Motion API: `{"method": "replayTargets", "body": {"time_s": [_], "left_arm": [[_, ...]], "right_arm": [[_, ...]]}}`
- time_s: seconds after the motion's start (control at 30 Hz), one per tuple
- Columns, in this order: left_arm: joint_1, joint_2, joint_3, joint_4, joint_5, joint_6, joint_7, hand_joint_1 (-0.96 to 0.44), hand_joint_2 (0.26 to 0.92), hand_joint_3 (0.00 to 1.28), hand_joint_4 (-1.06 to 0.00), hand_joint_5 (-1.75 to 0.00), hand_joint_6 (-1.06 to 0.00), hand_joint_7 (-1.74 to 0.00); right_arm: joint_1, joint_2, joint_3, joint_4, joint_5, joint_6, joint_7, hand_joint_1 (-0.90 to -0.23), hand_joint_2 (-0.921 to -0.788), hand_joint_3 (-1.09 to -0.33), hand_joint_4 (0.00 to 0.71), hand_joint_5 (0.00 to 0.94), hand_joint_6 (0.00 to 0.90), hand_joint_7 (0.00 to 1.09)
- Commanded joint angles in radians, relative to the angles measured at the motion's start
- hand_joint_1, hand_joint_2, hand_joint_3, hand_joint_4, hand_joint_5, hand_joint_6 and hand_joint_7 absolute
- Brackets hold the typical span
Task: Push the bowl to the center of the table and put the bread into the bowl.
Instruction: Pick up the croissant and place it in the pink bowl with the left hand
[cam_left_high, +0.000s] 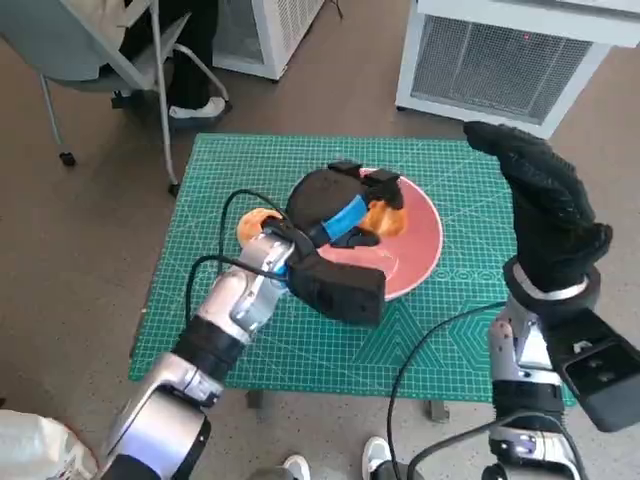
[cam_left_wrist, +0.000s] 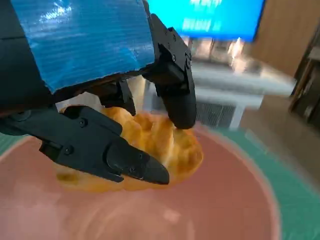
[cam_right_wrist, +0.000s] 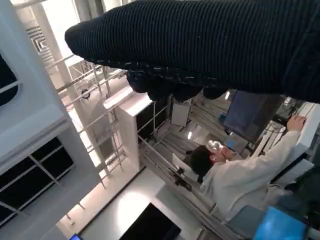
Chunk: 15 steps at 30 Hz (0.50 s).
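bread (cam_left_wrist: 150, 150) in left hand (cam_left_high: 345, 215) over pink bowl (cam_left_high: 425, 240), second bread (cam_left_high: 252, 222) beside it.

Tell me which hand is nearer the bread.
Left. The left hand grips the bread over the bowl; the right hand is raised off to the bowl's right, holding nothing.

A shallow, round pink bowl (cam_left_high: 425, 235) is sitting upright near the middle of the table (cam_left_high: 210, 180). A golden-brown, lumpy piece of bread (cam_left_wrist: 170, 145) is held above the bowl, where black fingers (cam_left_wrist: 177, 95) are closed around it from both sides.
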Motion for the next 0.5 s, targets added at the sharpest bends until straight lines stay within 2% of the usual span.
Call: {"method": "replayTargets", "body": {"time_s": [0.03, 0.13, 0.23, 0.5], "left_arm": [[-0.029, 0.013, -0.010, -0.033, -0.030, 0.055, -0.139, -0.26, 0.920, 0.12, -0.35, -0.25, -0.35, -0.44], [-0.024, 0.035, -0.002, -0.082, -0.051, 0.069, -0.217, -0.41, 0.921, 0.11, -0.21, -0.07, -0.29, -0.21], [-0.010, 0.063, 0.015, -0.129, -0.081, 0.048, -0.255, -0.46, 0.921, 0.11, -0.16, -0.03, -0.27, -0.15], [0.048, 0.158, 0.090, -0.260, -0.155, -0.061, -0.229, -0.54, 0.921, 0.12, -0.09, 0.00, -0.23, -0.09]], "right_arm": [[0.023, -0.009, -0.004, -0.005, -0.004, 0.015, -0.011, -0.592, -0.921, -0.744, 0.255, 0.000, -0.001, 0.66], [0.023, -0.008, -0.003, -0.008, -0.004, 0.018, -0.014, -0.592, -0.921, -0.743, 0.255, 0.000, -0.001, 0.67], [0.023, -0.005, -0.001, -0.009, -0.006, 0.018, -0.017, -0.592, -0.921, -0.742, 0.254, 0.000, -0.001, 0.67], [0.023, 0.001, 0.003, -0.008, -0.011, 0.016, -0.021, -0.592, -0.921, -0.740, 0.255, 0.000, -0.001, 0.67]]}}
